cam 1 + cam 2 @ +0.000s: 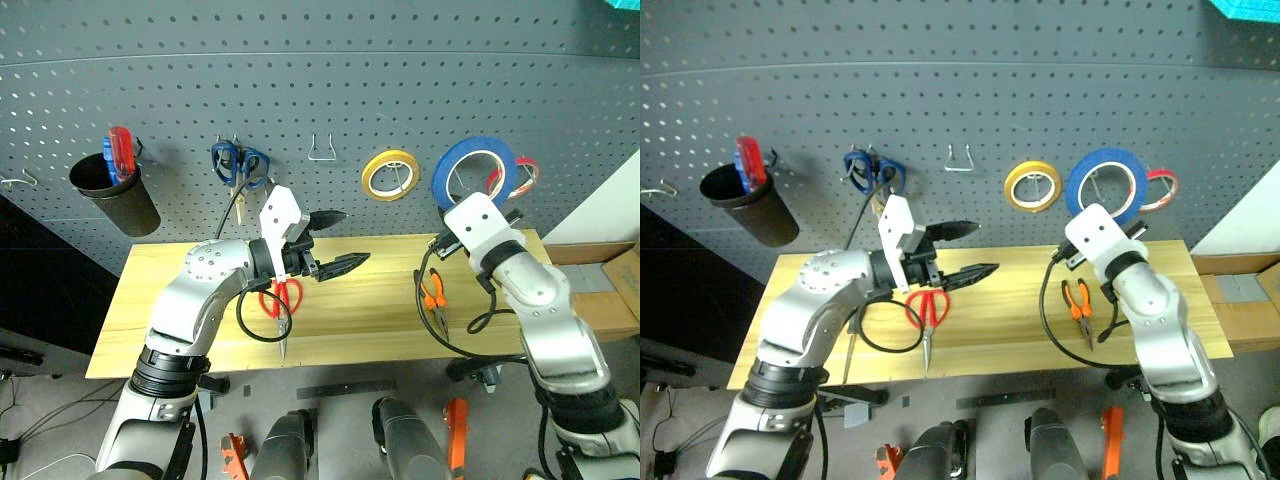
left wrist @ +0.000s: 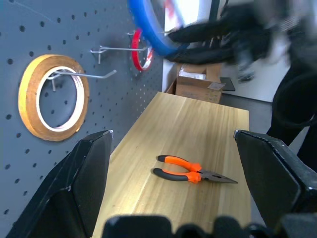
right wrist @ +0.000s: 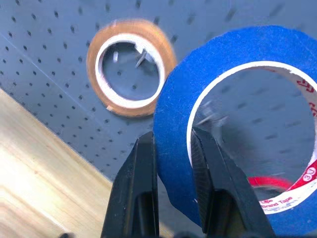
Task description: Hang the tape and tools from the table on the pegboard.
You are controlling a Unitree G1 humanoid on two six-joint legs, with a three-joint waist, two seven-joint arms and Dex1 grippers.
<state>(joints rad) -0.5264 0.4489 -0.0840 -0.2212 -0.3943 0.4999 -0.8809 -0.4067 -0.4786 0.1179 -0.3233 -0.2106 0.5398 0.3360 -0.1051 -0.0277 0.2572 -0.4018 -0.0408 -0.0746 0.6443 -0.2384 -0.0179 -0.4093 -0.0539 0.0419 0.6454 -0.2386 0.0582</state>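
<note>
Backdrop: a large dark grey pegboard (image 1: 320,90) with a grid of small holes and metal hooks stands behind a long light wooden table (image 1: 370,300).
Already on the board: a yellow roll of tape (image 1: 390,174) hangs on its hook, a thin red roll (image 1: 522,176) on another, blue-handled scissors (image 1: 240,162) further left, and a black cup (image 1: 115,195) holding a red and a blue screwdriver.
Blue tape: the flat blue roll of narrow tape (image 3: 237,109) is up against the board between the yellow and red rolls, carried edge-on so its open centre faces the hook beyond it; I judge it is being lined up to slip over that hook.
Right hand (image 3: 173,148): clenched on the blue roll's wall, one finger outside and one inside the ring.
Left hand (image 1: 335,243): released, fingers spread wide and holding nothing, poised above the table.
Still on the table: red-handled scissors (image 1: 280,300) lie below the left hand; orange-and-black needle-nose pliers (image 1: 433,298) lie near the right arm.
Free hook: a bare wire hook (image 1: 321,152) sits between the blue scissors and the yellow roll, likely a spot for a tool.
</note>
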